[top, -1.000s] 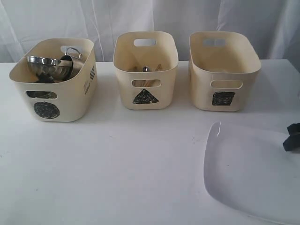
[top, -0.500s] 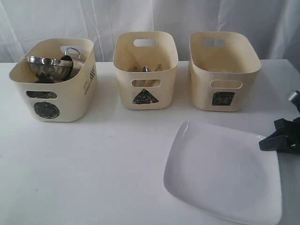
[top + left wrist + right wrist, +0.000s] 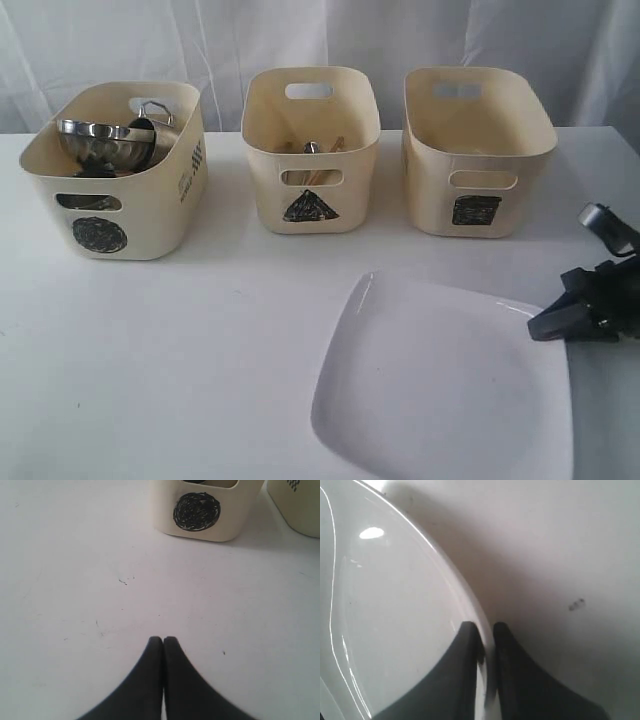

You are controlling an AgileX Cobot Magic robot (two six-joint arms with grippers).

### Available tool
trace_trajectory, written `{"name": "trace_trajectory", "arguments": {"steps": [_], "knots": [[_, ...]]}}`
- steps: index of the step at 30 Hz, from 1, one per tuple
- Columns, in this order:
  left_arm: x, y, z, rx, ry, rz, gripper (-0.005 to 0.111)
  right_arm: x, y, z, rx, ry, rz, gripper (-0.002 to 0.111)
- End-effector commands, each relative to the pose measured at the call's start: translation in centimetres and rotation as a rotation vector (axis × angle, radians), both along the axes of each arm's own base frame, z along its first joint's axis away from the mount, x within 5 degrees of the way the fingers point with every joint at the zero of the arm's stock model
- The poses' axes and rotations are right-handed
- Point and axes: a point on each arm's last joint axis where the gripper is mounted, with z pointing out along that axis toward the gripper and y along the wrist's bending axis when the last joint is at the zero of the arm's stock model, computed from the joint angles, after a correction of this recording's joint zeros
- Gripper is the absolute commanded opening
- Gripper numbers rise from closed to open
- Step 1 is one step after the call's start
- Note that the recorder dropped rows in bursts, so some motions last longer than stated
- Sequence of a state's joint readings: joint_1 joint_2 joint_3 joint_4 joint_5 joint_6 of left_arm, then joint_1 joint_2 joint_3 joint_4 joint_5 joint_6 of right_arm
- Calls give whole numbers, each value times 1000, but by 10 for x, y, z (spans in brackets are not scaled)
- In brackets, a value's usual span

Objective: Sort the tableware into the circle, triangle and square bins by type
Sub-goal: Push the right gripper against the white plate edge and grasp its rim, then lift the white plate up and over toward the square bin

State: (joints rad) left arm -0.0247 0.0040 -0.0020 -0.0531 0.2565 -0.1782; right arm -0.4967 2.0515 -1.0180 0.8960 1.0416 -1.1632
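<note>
The large white rounded-square plate (image 3: 440, 385) hangs tilted above the table's front right, pinched at its right rim by my right gripper (image 3: 540, 325). Close up, the plate (image 3: 380, 610) has its rim clamped between the black fingers of that gripper (image 3: 485, 627). The circle bin (image 3: 115, 175) at left holds a steel bowl (image 3: 105, 140) and a mug handle (image 3: 155, 108). Cutlery tips and wooden sticks (image 3: 310, 148) show in the triangle bin (image 3: 310, 150). No contents show in the square bin (image 3: 478, 150). My left gripper (image 3: 163, 640) is shut on nothing, low over the table short of the circle bin (image 3: 200, 510).
White cloth backdrop behind the bins. Another cream tub's corner (image 3: 297, 505) appears beside the circle bin in the left wrist view. The white tabletop (image 3: 200, 350) stretches left of the plate.
My right gripper has carried the plate leftward into view, from the right edge toward the table's middle front. The bins and left gripper have not moved.
</note>
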Motion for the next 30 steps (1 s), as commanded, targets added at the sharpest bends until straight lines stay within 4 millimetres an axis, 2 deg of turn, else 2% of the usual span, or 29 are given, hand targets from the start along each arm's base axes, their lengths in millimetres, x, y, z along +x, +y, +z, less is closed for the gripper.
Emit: {"name": "trace_trajectory", "arguments": {"steps": [1, 8, 19, 22, 27, 30], "knots": [[0, 0, 0, -1, -3, 4, 0, 2, 19, 5, -67, -27, 119, 0], [0, 0, 0, -1, -3, 4, 0, 0, 47, -1, -58, -5, 177, 0], [0, 0, 0, -1, -3, 4, 0, 1, 50, -5, -91, 6, 142, 1], [0, 0, 0, -1, -3, 4, 0, 0, 50, -6, -93, 9, 147, 10], [0, 0, 0, -1, -3, 4, 0, -1, 50, -16, -84, 33, 153, 32], [0, 0, 0, -1, -3, 4, 0, -2, 50, -25, -84, 55, 149, 35]]}}
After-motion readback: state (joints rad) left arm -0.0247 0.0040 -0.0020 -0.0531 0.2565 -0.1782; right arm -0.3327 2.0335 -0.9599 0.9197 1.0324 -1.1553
